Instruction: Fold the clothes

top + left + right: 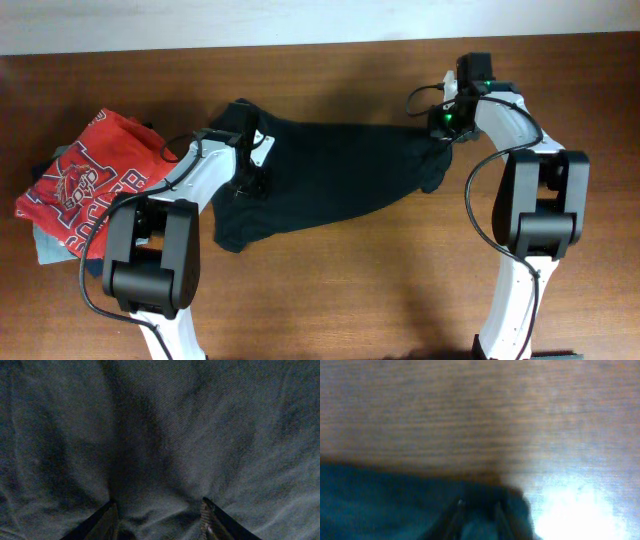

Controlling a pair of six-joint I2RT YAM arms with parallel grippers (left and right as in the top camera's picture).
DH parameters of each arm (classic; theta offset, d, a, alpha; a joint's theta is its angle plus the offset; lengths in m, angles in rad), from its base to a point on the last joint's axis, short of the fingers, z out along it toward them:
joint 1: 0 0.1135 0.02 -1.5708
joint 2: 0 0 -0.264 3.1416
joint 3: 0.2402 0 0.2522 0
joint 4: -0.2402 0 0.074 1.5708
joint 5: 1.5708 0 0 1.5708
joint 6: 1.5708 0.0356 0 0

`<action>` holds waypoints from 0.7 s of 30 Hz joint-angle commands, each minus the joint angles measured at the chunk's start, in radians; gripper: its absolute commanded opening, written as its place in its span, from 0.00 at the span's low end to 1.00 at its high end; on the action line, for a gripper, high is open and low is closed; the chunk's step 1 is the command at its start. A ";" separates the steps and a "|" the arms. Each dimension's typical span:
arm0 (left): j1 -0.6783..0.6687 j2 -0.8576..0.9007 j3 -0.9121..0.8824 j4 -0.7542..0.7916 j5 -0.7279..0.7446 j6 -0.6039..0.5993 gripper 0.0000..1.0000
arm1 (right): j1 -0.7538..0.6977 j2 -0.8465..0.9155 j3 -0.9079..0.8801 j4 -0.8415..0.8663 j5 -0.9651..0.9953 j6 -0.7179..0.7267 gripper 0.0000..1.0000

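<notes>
One of the clothes is a plain dark navy-black garment (340,170), lying crumpled across the middle of the wooden table. My left gripper (250,182) is down on its left part. In the left wrist view the fingers (159,506) are partly open, with wrinkled dark fabric (165,435) filling the view and a small fold between the tips. My right gripper (441,132) is at the garment's right end. In the blurred right wrist view its fingers (479,507) are close together, shut on a bunch of the dark cloth (380,505) at its edge.
A red shirt with white lettering (88,178) lies at the left on folded grey and navy garments (52,246). Bare wood table (380,290) shows in front and to the right (470,410). The table's far edge (300,45) meets a white wall.
</notes>
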 commanded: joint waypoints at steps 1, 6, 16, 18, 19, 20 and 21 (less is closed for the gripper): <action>0.002 0.018 -0.034 0.004 0.007 0.005 0.53 | -0.009 0.011 0.009 -0.002 -0.028 -0.008 0.08; 0.002 0.018 -0.034 0.009 0.007 0.005 0.54 | -0.020 -0.060 0.090 -0.027 -0.028 -0.011 0.04; 0.002 0.018 -0.034 0.012 0.007 0.006 0.54 | -0.023 -0.170 0.248 -0.014 -0.027 -0.102 0.04; 0.002 0.018 -0.034 0.012 0.007 0.006 0.54 | -0.024 -0.166 0.248 -0.009 -0.021 -0.101 0.04; 0.002 0.017 -0.034 0.012 0.007 0.006 0.54 | -0.024 -0.158 0.248 -0.006 -0.011 -0.101 0.04; 0.002 0.018 -0.034 0.012 0.007 0.006 0.54 | -0.024 -0.151 0.247 -0.003 0.000 -0.101 0.04; 0.002 0.018 -0.034 0.012 0.006 0.006 0.54 | -0.024 -0.141 0.247 0.000 0.014 -0.101 0.10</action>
